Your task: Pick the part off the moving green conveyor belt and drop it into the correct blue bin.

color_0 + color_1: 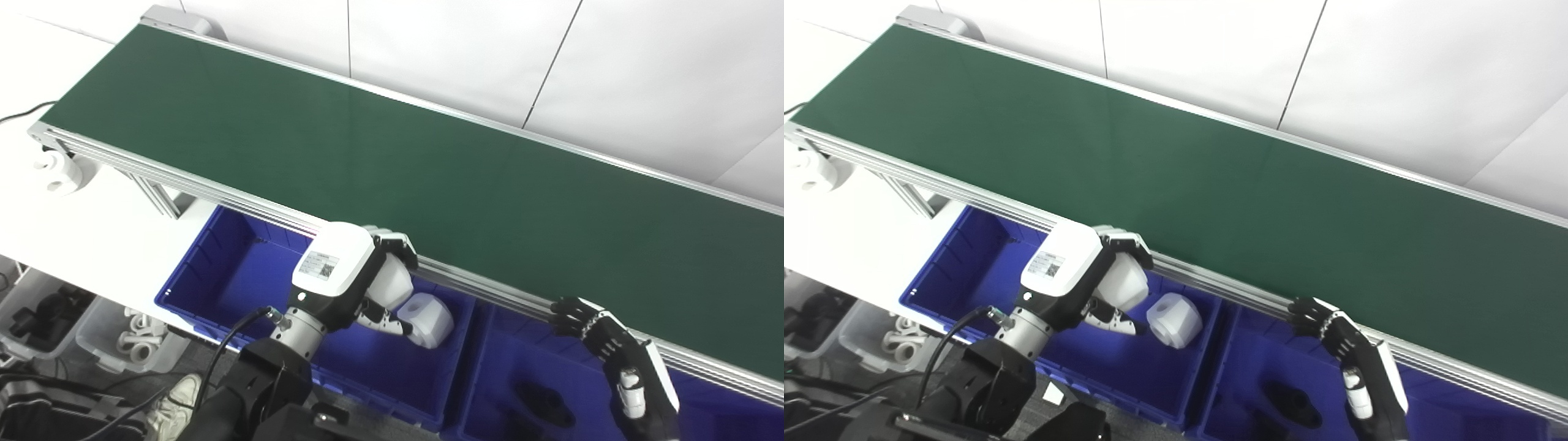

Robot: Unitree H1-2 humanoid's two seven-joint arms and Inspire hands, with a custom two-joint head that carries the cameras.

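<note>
My left hand (373,275) hangs over the left blue bin (214,269), fingers curled round a white part; another white part lies inside just beside them. Belt (392,153) bare, drop not yet done. Right hand (603,340) waits, spread, empty.

The robot's left hand (373,275), white-shelled with black-tipped fingers, hangs over the left blue plastic bin (202,269), its fingers curled round a white part and another just beside its thumb. The black right hand (603,343) waits over the neighbouring blue bin (490,392), fingers loosely apart and empty, pointing up and away.
</note>
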